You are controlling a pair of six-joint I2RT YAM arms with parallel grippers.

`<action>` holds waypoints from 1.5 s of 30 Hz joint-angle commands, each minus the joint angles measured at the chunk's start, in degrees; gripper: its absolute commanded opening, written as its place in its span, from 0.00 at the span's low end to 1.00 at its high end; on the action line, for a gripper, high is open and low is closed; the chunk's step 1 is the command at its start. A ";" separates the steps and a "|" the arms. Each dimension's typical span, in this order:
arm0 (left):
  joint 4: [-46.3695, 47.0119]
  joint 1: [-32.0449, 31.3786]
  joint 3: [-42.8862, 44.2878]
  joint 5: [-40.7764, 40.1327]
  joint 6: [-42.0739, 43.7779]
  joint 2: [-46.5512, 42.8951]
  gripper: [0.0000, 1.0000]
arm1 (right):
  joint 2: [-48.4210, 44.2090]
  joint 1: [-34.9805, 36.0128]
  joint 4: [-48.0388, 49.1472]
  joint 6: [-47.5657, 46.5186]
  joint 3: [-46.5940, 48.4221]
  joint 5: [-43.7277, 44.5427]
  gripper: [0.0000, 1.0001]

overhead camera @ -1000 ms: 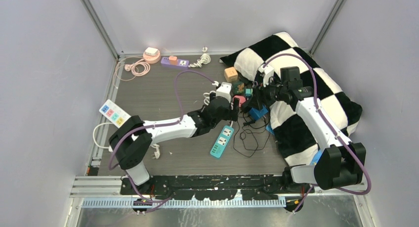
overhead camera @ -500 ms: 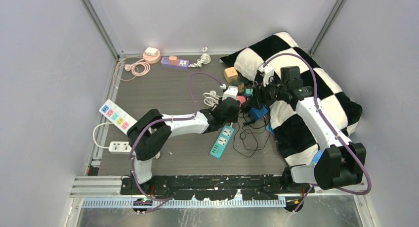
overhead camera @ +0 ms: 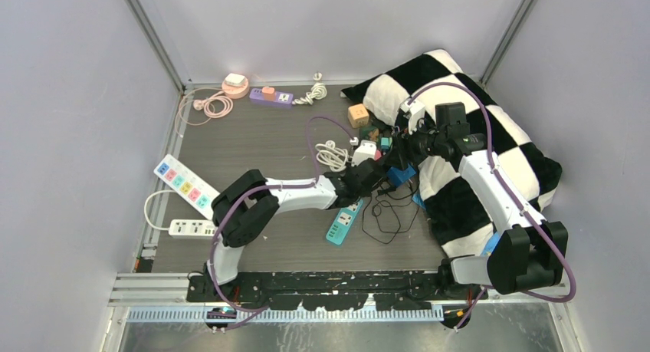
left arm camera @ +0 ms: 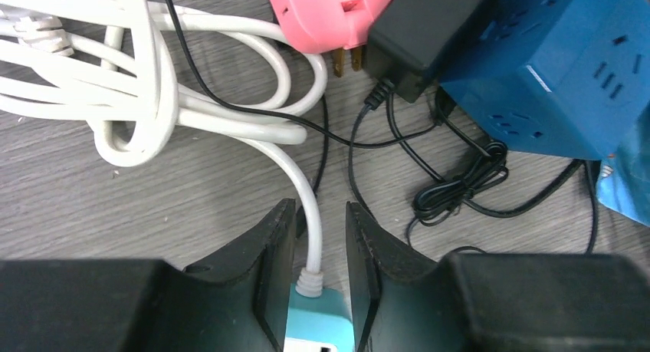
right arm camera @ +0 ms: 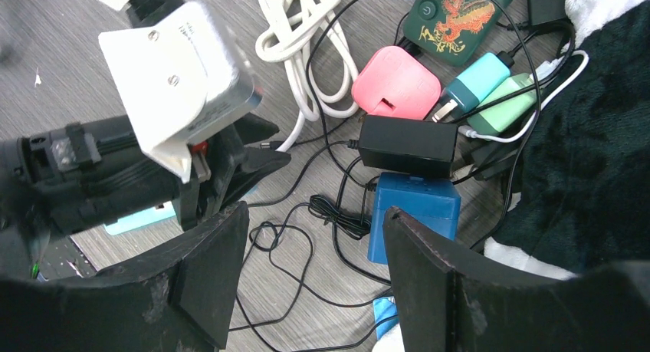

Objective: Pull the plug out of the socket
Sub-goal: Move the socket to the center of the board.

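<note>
Closing around the teal strip's cord, left pincer (left arm camera: 320,214) sits partly open; right pincer (right arm camera: 313,218) hangs open over the black plug (right arm camera: 406,145) in the blue socket cube (right arm camera: 414,210) on the bench (left arm camera: 115,214). Next, likely: grasp plug, pull.

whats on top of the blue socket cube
A black adapter sits flush against the top face of the blue socket cube. Its pins and the socket it covers cannot be seen.
</note>
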 commanded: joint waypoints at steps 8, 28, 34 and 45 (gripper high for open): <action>-4.16 -1.65 5.24 -8.92 -3.43 3.36 0.25 | -0.70 -0.21 -0.29 -0.50 2.52 -0.28 0.70; -5.30 1.40 8.10 -9.07 -7.08 8.87 0.25 | -0.72 -0.25 -0.51 -0.69 2.60 -0.54 0.70; -4.13 1.50 5.39 -9.39 -7.83 7.79 0.13 | -0.73 -0.29 -0.64 -0.79 2.60 -0.54 0.70; 5.61 1.59 -7.92 -14.20 -3.69 -5.46 0.03 | -0.78 -0.23 -0.71 -0.78 2.67 -0.74 0.70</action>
